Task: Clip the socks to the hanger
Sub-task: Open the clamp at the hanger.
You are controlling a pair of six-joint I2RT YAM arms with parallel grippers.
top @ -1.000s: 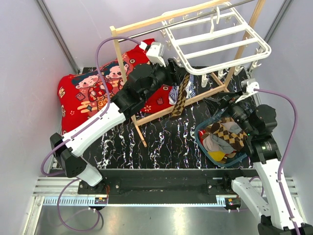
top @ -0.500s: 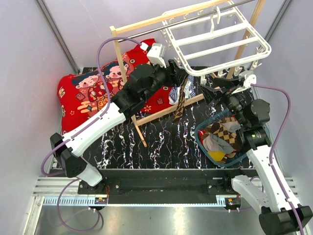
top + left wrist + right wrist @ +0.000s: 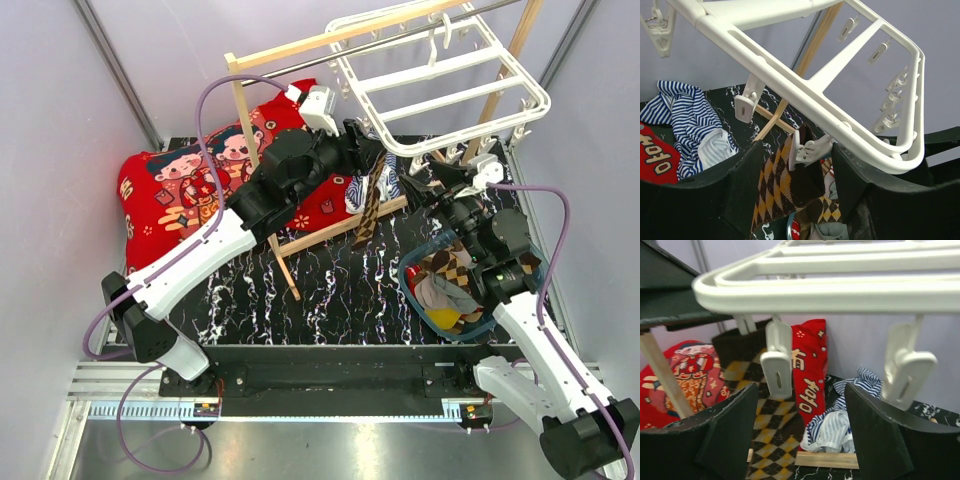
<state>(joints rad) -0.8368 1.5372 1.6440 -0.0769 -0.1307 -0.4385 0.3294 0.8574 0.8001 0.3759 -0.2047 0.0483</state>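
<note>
Left hand (image 3: 797, 155) is up under the near rail of the white hanger (image 3: 805, 97), its two dark fingers spread apart with a clip (image 3: 802, 150) and the checkered sock (image 3: 775, 185) between them. The top of the sock sits in that clip and the rest hangs straight down. Whether either finger touches the clip or the cloth cannot be told, and the sock's lower end is cut off by the picture's bottom edge. From above, the left hand (image 3: 372, 160) is in plain view beside the hanger (image 3: 470, 128), and the dangling sock (image 3: 369, 212) shows below it. Right hand (image 3: 800, 390) is open and holds nothing; it sits just below another stretch of the hanger rail (image 3: 840, 292), where two clips hang with their jaws closed. Behind them lie the blue-and-white striped cloth (image 3: 840, 425) and a red cushion (image 3: 180, 190). More socks (image 3: 455, 285) are heaped in a basket (image 3: 405, 275) on the worktop (image 3: 330, 290), partly covered by the right arm, so they cannot be counted. The hanger's hook is lost among the poles of the wooden rack (image 3: 300, 42).
</note>
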